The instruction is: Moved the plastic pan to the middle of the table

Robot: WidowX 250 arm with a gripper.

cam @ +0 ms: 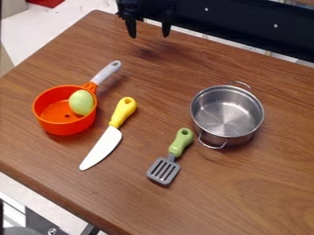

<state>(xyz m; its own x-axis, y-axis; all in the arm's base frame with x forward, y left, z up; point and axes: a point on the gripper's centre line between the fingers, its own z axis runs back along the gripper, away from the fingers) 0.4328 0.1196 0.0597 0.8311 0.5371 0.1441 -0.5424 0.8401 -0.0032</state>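
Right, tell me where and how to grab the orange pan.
I'd take the orange pan by its pale handle, around mid-length, coming down from above with one finger on each long side. The handle is slim and straight, juts from the rim towards the gripper's side of the table, and has open space around it. Lift it level, since a loose-looking egg sits inside.

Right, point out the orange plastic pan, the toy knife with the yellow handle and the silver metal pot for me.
Orange plastic pan (66, 129): camera view, on its outer front wall.
Yellow-handled toy knife (102, 148): camera view, on its white blade.
Silver metal pot (225, 120): camera view, on its inside bottom.
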